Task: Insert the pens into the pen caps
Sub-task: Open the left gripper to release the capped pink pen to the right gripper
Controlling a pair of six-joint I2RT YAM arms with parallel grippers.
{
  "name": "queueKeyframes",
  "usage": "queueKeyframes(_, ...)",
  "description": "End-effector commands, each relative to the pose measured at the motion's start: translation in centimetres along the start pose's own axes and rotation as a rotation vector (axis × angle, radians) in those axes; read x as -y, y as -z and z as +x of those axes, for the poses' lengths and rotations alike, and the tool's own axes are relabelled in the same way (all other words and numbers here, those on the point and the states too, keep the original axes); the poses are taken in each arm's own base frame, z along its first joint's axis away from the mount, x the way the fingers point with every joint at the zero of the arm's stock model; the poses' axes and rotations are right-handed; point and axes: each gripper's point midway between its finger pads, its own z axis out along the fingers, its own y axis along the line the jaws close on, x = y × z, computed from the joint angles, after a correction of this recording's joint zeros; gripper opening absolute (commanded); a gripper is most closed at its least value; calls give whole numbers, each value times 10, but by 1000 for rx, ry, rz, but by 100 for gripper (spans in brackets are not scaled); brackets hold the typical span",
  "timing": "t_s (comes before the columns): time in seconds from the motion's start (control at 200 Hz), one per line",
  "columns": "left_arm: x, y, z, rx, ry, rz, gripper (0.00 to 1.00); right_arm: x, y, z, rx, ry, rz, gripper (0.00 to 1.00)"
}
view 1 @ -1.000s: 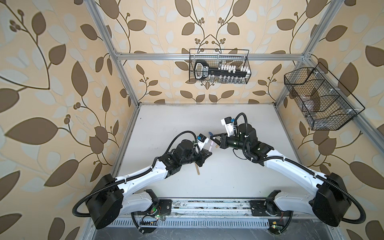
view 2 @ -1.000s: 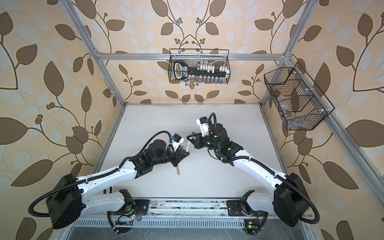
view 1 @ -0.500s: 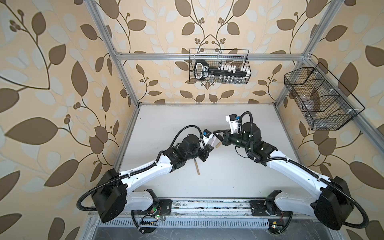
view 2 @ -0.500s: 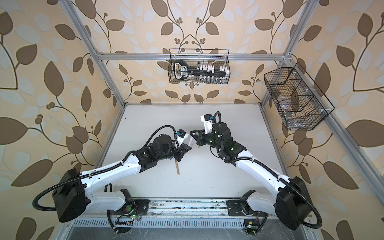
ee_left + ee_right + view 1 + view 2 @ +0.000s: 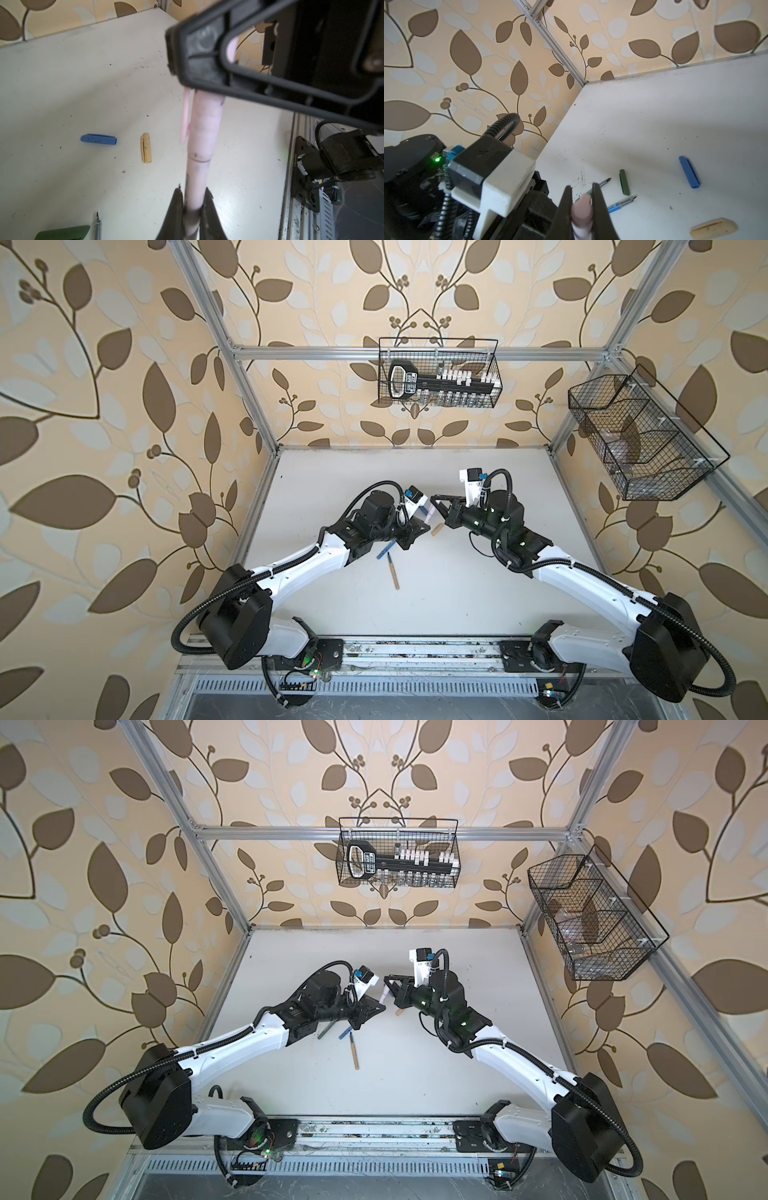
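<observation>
White table (image 5: 457, 605): blue cap (image 5: 98, 139), tan cap (image 5: 146, 148), green cap (image 5: 624, 182), three loose pens (image 5: 345, 1032)

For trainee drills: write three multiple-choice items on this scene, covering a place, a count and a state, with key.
1. The tan cap rests: A on the table; B in a claw; C on an arm.
2. Caps loose on the table: A one; B three; C five.
3. The left claw is: A open; B shut on the pink pen; C shut on nothing.
Key: A, it lies on the white top; B, blue cap, tan, green cap; B, fingers pinch the pink barrel.
</observation>
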Motion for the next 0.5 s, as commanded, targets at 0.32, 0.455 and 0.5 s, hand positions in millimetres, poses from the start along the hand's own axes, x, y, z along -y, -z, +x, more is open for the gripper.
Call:
queueKeyframes(0.32,-9,52,-169,502,-38,22,0,3,20,91,-402,-102,-20,0)
queueKeyframes(0.455,-12,33,-114,363,45,8,34,12,19,40,-303,-20,25,0)
queueKeyframes(0.5,-18,31,-100,334,74,-19,48,16,19,26,-286,-1,38,0)
